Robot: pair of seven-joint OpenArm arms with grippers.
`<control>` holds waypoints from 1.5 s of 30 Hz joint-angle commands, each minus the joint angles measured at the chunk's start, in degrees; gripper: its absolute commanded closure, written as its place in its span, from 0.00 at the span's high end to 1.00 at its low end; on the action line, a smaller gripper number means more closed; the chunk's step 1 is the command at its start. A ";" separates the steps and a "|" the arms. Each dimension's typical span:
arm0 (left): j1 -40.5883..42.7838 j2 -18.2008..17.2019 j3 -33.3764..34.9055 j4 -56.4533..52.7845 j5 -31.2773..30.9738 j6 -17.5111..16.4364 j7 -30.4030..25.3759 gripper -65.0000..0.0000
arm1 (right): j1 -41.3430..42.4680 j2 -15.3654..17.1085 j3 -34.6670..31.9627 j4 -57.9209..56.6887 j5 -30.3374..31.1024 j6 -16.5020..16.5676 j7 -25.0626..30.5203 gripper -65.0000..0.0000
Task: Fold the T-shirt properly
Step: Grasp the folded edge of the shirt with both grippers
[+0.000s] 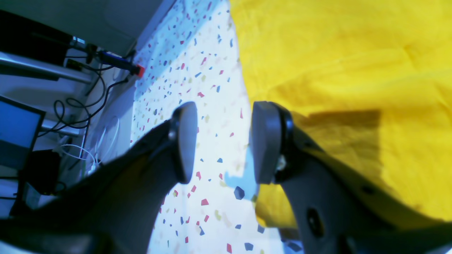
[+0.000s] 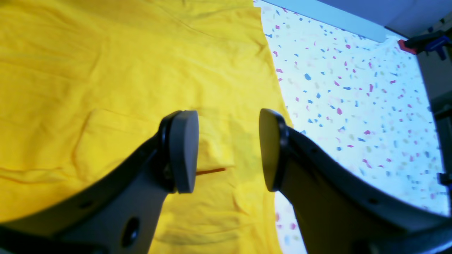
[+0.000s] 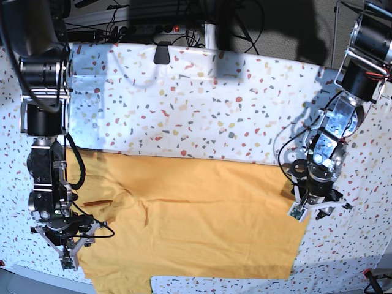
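Note:
The T-shirt [image 3: 196,214] lies spread flat on the speckled table [image 3: 202,116], yellow-orange, with no lettering showing. A folded sleeve part [image 2: 148,141] lies near its edge. My left gripper [image 1: 224,141] hangs open over bare table right beside the shirt's side edge [image 1: 247,88], with nothing between its fingers. In the base view the left gripper [image 3: 315,207] is at the shirt's right edge. My right gripper [image 2: 227,155] is open above the shirt's other edge, holding nothing. It sits low at the shirt's left side in the base view [image 3: 70,242].
Cables and a power strip [image 3: 153,27] run along the table's back edge. A monitor [image 1: 16,134] and loose wires sit beyond the table's side. A red-tipped clamp [image 2: 406,46] grips the table's corner. The front edge of the table is close below the shirt's hem.

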 commanded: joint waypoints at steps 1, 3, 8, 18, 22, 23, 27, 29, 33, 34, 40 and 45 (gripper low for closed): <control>-1.79 -0.63 -0.48 0.70 -0.28 1.07 -1.07 0.39 | 2.21 0.66 0.35 0.96 0.20 0.28 -0.33 0.43; -1.66 -0.66 -0.48 0.70 -2.03 1.05 -0.37 0.39 | 2.16 0.70 0.35 0.96 0.13 0.28 -2.84 0.43; -1.73 -0.61 -0.48 0.74 -13.75 0.96 0.22 0.39 | 1.44 0.70 0.37 0.96 1.42 0.28 -4.44 0.43; -1.68 3.17 -6.93 -1.01 -29.05 -9.40 1.01 0.39 | -9.33 0.76 0.42 0.96 6.29 0.31 1.51 0.43; -1.79 5.53 -13.22 -2.54 -33.33 -14.19 3.58 0.39 | -10.38 0.76 0.42 0.96 10.99 0.39 1.64 0.43; -1.79 5.57 -14.03 -2.78 -33.79 -15.19 4.52 0.39 | -10.34 0.79 0.42 0.96 11.67 0.42 1.64 0.43; -1.77 5.38 -14.32 -2.91 -33.75 -15.52 8.20 0.39 | -10.34 0.81 0.46 0.52 11.98 1.18 1.66 0.43; -1.60 5.38 -14.32 -2.97 -33.75 -15.54 7.98 0.39 | -10.32 0.79 0.46 -0.55 11.96 3.02 2.40 0.43; -1.64 5.38 -14.32 -4.66 -33.75 -15.54 4.74 0.39 | -8.81 0.85 0.48 -6.78 11.28 3.63 5.07 0.43; -1.64 5.40 -14.32 -5.05 -33.77 -15.54 3.98 0.39 | -8.07 0.94 0.48 -8.83 11.30 3.63 5.35 0.43; -1.64 5.88 -14.29 -8.57 -33.81 -15.54 3.56 0.39 | -5.27 1.09 1.22 -16.28 11.34 5.79 5.46 0.43; -0.63 6.49 -14.27 -13.16 -33.73 -15.56 5.18 0.39 | -5.44 0.96 1.22 -16.52 11.30 6.21 4.04 0.43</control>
